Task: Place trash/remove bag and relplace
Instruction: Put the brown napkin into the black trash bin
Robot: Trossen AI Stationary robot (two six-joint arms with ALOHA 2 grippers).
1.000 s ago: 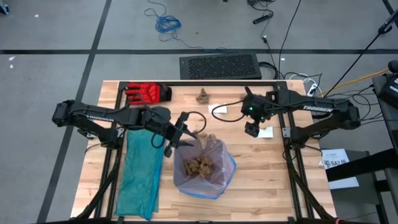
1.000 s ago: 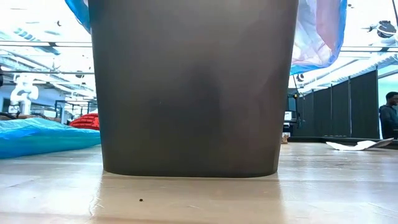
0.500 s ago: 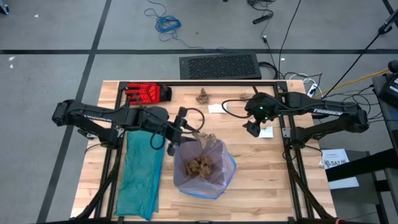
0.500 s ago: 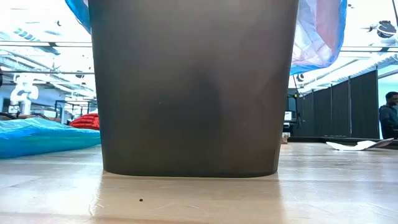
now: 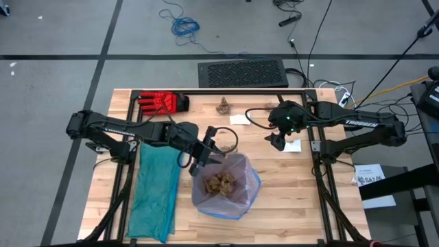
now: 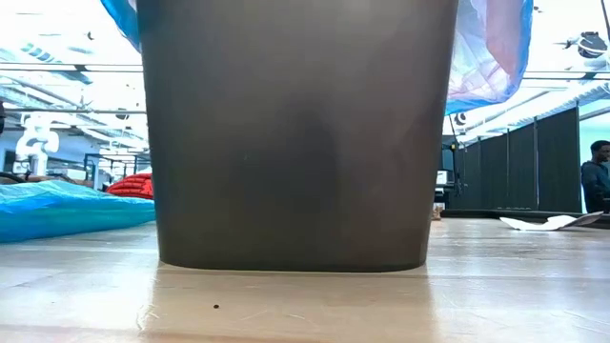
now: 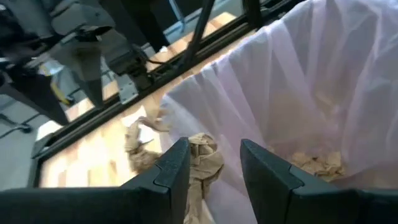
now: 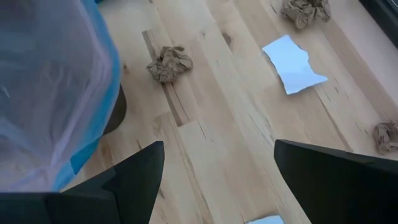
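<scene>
The pale pink-white bag (image 5: 244, 177) lines a dark grey bin (image 6: 295, 133) near the table's middle, and its top hangs over the bin's rim. Brown trash wads (image 5: 219, 182) lie inside it. My left gripper (image 5: 214, 154) hovers at the bag's far-left rim, shut on a brown paper wad (image 7: 202, 157). My right gripper (image 5: 275, 143) stands open to the right of the bin, above bare table, with nothing between its fingers (image 8: 143, 171). More trash lies on the table: a wad (image 8: 169, 63) beside the bin, a wad (image 5: 223, 106) at the far side, and white scraps (image 5: 240, 120). My left gripper pinches a crumpled brown paper wad (image 7: 200, 149) between its two fingers. The fingers slant down from the table's left. The wad is lifted clear and hangs partly below the fingers, just over the bag's rim (image 7: 186, 93).
A teal-green plastic bag (image 5: 154, 192) lies flat along the table's left side. A red glove (image 5: 162, 102) sits at the far left. A white scrap (image 5: 293, 145) lies under the right arm. In the low view a person (image 6: 596, 176) stands in the room beyond.
My left gripper has gone slightly toward the table's right edge with the brown wad, still over the bag's far-left rim. My right gripper has tipped a little less steeply and stayed open in place.
</scene>
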